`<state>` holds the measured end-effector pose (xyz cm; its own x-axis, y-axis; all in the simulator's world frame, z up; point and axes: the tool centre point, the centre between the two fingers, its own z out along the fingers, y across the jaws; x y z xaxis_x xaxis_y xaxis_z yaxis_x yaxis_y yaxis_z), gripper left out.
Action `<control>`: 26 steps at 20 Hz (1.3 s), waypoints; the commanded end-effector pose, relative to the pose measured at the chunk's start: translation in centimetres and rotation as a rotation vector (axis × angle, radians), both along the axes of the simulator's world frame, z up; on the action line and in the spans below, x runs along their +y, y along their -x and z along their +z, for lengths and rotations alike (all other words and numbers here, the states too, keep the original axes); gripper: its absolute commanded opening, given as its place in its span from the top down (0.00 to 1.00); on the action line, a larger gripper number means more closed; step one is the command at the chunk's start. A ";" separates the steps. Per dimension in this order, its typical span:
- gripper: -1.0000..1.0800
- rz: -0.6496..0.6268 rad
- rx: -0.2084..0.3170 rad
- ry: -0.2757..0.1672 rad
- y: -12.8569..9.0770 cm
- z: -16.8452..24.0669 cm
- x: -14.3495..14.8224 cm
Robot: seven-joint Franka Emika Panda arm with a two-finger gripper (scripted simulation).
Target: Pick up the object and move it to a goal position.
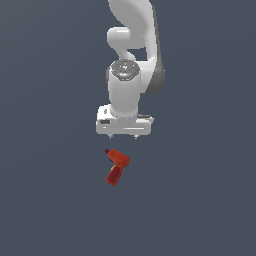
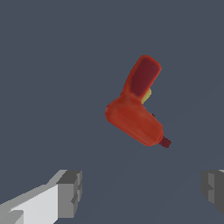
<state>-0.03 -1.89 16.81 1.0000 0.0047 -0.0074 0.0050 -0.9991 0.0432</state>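
Drill (image 2: 135, 114) apart from spread fingers (image 2: 70, 192)

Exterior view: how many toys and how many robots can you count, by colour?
Red: 1, the small red pistol-shaped power drill lying on the grey floor.
White: 1, the white robot arm with its open end effector above the drill.
Total: 2.

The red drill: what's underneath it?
Only the plain grey surface shows around the red drill; the patch it lies on is covered. The gripper hangs open, not touching it.
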 end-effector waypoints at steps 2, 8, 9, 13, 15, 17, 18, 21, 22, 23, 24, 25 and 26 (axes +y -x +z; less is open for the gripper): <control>0.00 0.001 -0.001 0.001 0.0 0.0 0.0; 0.00 0.022 -0.014 0.012 -0.4 0.8 -0.3; 0.00 0.022 -0.014 0.011 -0.4 0.8 -0.2; 0.00 0.032 -0.015 0.019 -0.4 0.6 -0.4; 0.00 0.045 -0.016 0.029 -0.5 0.4 -0.5; 0.00 0.063 -0.018 0.043 -0.5 0.0 -0.8; 0.00 0.074 -0.020 0.052 -0.5 -0.2 -0.9; 0.00 0.117 -0.024 0.082 -0.7 -0.9 -1.4; 0.00 0.134 -0.026 0.094 -0.7 -1.2 -1.6; 0.00 0.153 -0.027 0.107 -0.7 -1.5 -1.8; 0.00 0.174 -0.029 0.120 -0.8 -1.8 -2.0; 0.00 0.196 -0.030 0.135 -0.8 -2.2 -2.2; 0.00 0.221 -0.032 0.150 -0.9 -2.6 -2.4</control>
<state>0.79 -3.99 14.79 0.9817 0.1904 0.0100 0.1858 -0.9672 0.1730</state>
